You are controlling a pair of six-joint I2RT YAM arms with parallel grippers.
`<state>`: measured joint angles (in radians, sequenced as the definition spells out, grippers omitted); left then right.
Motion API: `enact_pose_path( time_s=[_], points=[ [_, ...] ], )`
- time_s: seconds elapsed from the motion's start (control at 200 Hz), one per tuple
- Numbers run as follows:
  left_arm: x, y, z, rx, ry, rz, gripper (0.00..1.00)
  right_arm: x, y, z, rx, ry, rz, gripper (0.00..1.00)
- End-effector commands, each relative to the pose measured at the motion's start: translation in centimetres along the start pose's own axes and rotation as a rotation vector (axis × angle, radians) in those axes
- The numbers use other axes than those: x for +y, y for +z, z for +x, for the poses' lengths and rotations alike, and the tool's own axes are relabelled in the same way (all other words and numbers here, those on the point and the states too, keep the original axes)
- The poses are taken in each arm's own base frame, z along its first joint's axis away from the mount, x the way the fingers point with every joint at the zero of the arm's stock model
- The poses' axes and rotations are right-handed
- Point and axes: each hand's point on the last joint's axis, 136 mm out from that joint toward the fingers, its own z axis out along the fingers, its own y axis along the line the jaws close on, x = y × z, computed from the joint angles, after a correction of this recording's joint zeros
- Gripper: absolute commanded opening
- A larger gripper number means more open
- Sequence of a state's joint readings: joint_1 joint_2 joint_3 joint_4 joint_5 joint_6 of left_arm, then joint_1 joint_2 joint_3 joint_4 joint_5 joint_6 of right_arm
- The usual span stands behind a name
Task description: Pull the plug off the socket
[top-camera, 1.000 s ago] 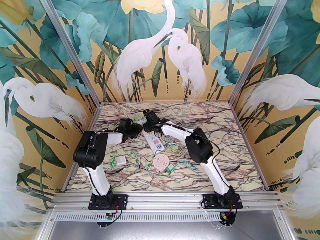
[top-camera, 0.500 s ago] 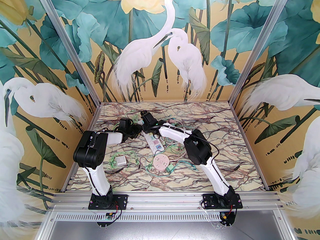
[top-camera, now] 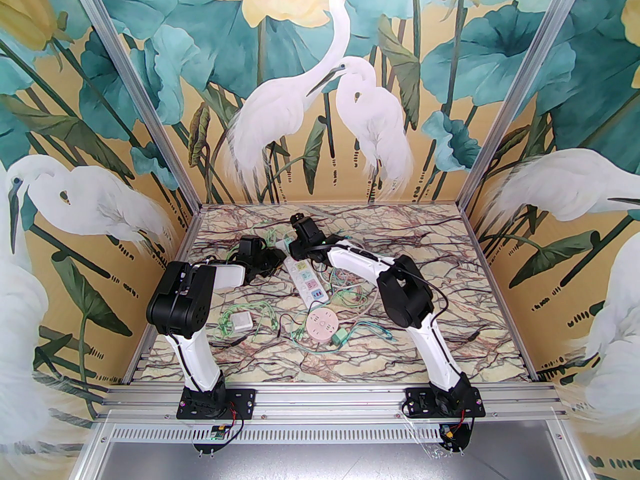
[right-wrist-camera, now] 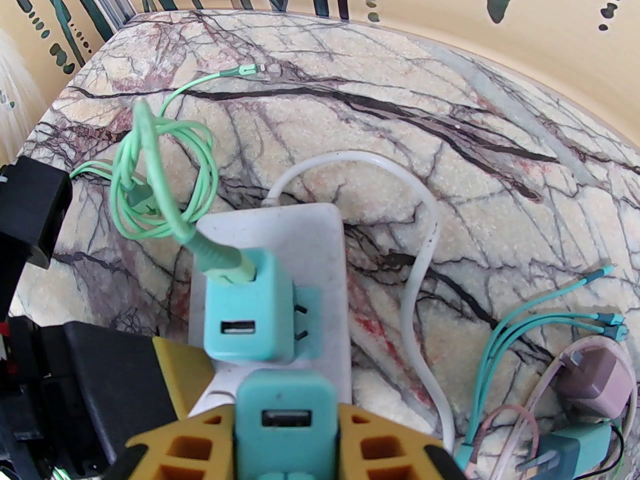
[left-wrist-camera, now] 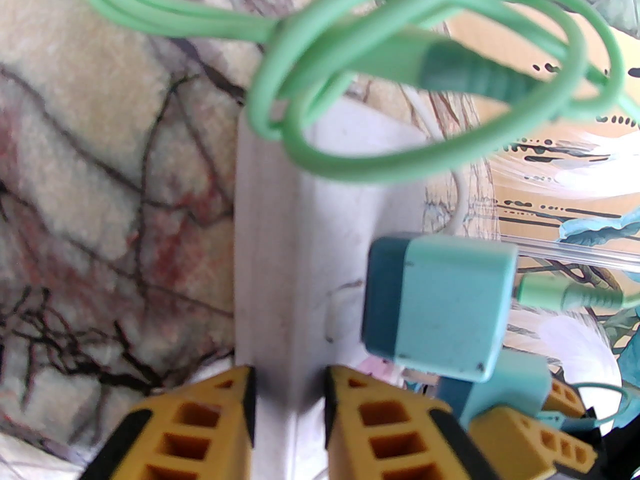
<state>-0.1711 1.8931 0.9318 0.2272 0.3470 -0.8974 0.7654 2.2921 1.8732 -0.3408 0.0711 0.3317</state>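
A white power strip lies mid-table, its far end trailing a white cord. My left gripper is shut on the strip's side edge. My right gripper is shut on a teal USB plug, held over the strip with its prongs hidden. In the left wrist view that plug sits a little off the strip's face. A second teal plug with a green cable stands just beyond it, two socket slots showing at its side.
Green cable loops lie by the strip's far end. A mauve plug and teal cables sit to the right. Nearer the arms are a round pink socket, a white square adapter and a teal plug.
My right gripper dipped left toward the strip, then rose back to the right with the teal plug in it. The left gripper stayed clamped on the strip.
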Motion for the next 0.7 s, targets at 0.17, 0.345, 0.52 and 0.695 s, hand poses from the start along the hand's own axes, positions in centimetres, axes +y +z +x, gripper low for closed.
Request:
enact_pose_path(
  time_s=[0.17,0.345,0.52,0.695],
  points=[
    [3.4,0.9,2.6,0.081,-0.029,-0.112,0.29,0.3,-3.0,-2.2,-0.077,-0.024,0.079,0.24],
    [3.3,0.8,2.5,0.079,-0.027,-0.108,0.29,-3.2,-4.2,-2.8,-0.11,0.1,0.101,0.25],
    [3.0,0.5,2.5,0.071,-0.017,-0.093,0.29,-8.3,-3.9,-2.6,-0.088,0.304,0.069,0.25],
    [1.6,-0.2,2.0,0.039,0.005,-0.028,0.36,-13.1,-2.7,-2.0,-0.064,0.502,0.053,0.26]
  ],
)
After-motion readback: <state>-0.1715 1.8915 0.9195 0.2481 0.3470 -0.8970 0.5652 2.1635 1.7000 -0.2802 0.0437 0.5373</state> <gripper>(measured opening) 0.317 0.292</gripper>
